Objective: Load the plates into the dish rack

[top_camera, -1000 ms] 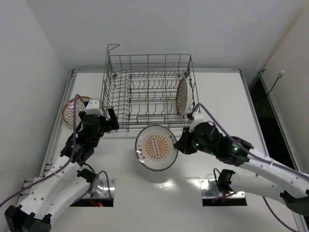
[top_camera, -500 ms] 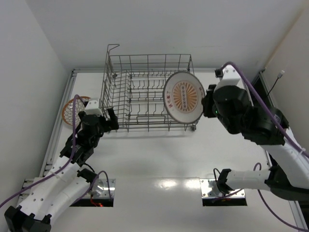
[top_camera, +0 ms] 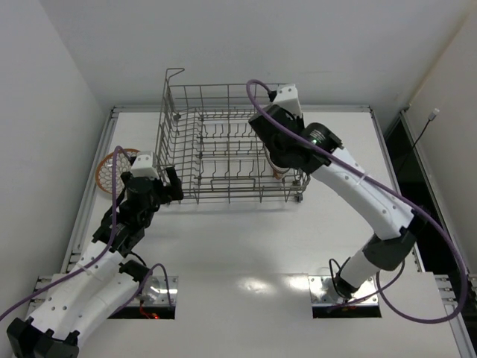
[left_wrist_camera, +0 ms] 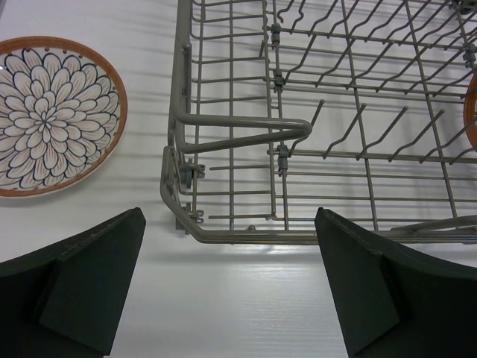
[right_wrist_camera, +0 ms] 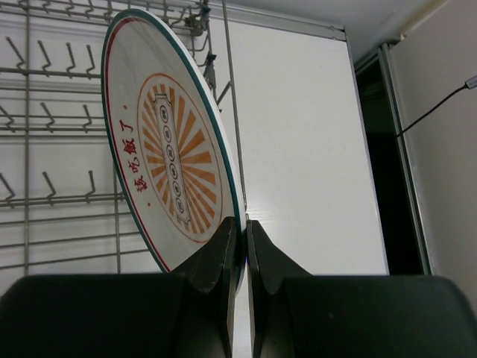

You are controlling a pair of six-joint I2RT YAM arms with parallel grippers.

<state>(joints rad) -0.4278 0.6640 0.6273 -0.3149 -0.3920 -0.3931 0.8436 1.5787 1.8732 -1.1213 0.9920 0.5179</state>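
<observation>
From above, the rack [top_camera: 223, 145] stands at the far middle of the surface [top_camera: 246, 253]. An orange-rimmed plate [top_camera: 112, 170] lies flat on the surface just left of the rack, partly hidden by the left arm. The left pincer [top_camera: 171, 186] hangs by the rack's near left corner. The right arm [top_camera: 350, 186] reaches over the rack's right end, and its wrist covers whatever it carries.

In the left wrist view, the left pincer [left_wrist_camera: 229, 246] is spread wide and holds nothing, with bare surface between its fingers. The rack's corner [left_wrist_camera: 186, 216] lies just ahead of it. The orange-rimmed plate [left_wrist_camera: 52, 115], painted with a petal pattern, lies beside the rack and does not touch it. At the right edge of this view, the orange edge of another plate [left_wrist_camera: 471, 112] shows among the tines.

In the right wrist view, the right pincer [right_wrist_camera: 240, 231] pinches the sunburst plate [right_wrist_camera: 171, 171] by its rim, with the fingers pressed against both faces. The plate stands on edge, leaning slightly, over the right end of the rack [right_wrist_camera: 45, 134]. Whether it sits between tines cannot be told.
</observation>
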